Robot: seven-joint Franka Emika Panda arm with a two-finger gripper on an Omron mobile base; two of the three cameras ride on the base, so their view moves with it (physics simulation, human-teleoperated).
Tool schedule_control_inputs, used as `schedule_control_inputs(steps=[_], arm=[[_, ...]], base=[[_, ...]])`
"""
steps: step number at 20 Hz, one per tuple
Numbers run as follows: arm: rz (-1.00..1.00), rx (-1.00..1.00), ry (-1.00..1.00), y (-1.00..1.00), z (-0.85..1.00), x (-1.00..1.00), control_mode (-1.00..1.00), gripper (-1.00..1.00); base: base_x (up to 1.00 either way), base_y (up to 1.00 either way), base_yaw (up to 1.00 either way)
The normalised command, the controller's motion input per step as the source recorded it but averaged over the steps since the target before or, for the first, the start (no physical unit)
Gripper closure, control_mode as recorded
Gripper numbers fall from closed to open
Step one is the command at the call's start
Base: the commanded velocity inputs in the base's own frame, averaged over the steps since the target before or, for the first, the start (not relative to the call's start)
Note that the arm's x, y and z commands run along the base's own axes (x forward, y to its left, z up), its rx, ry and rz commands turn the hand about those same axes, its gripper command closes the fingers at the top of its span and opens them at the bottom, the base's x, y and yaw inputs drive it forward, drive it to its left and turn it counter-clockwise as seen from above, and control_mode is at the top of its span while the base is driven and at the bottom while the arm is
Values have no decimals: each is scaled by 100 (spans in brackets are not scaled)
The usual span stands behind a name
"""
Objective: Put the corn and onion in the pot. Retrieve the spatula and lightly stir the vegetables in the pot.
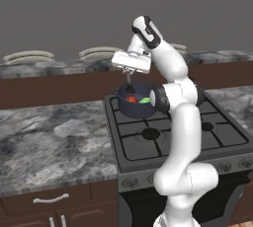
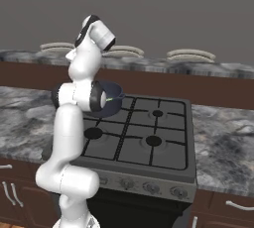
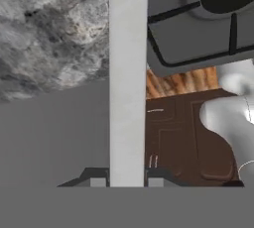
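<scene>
Gripper (image 1: 129, 77) clamped shut on spatula (image 3: 127, 83) above pot (image 1: 134, 103) — blade still above onion (image 1: 131, 99) and corn (image 1: 144, 100), presumably for stirring.

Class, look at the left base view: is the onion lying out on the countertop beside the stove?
No: the onion sits inside the pot on the stove's back-left burner, next to the green corn.

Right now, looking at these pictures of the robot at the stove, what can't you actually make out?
- Pot: right base view, mostly hidden behind the arm; the onion cannot be seen there.
- Corn and onion: left base view, small blobs, partly hidden by the pot wall.
- Spatula: hand view, its far end is cut off by the top edge.
- Gripper: left base view, its grip is too small to judge.
</scene>
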Motion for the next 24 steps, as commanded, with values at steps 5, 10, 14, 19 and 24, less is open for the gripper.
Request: schedule_control_inputs(steps=[5, 10, 14, 19, 24], arm=[[-4, 0, 0, -2, -17, -80, -100, 100], [-2, 0, 0, 0, -6, -53, -100, 100], [-2, 0, 0, 0, 0, -36, -100, 100], [-1, 0, -1, 0, 2, -7, -100, 100], [-4, 0, -4, -2, 7, 0, -100, 100]], base=[[0, 0, 0], [0, 0, 0], [0, 0, 0], [0, 0, 0], [0, 0, 0]])
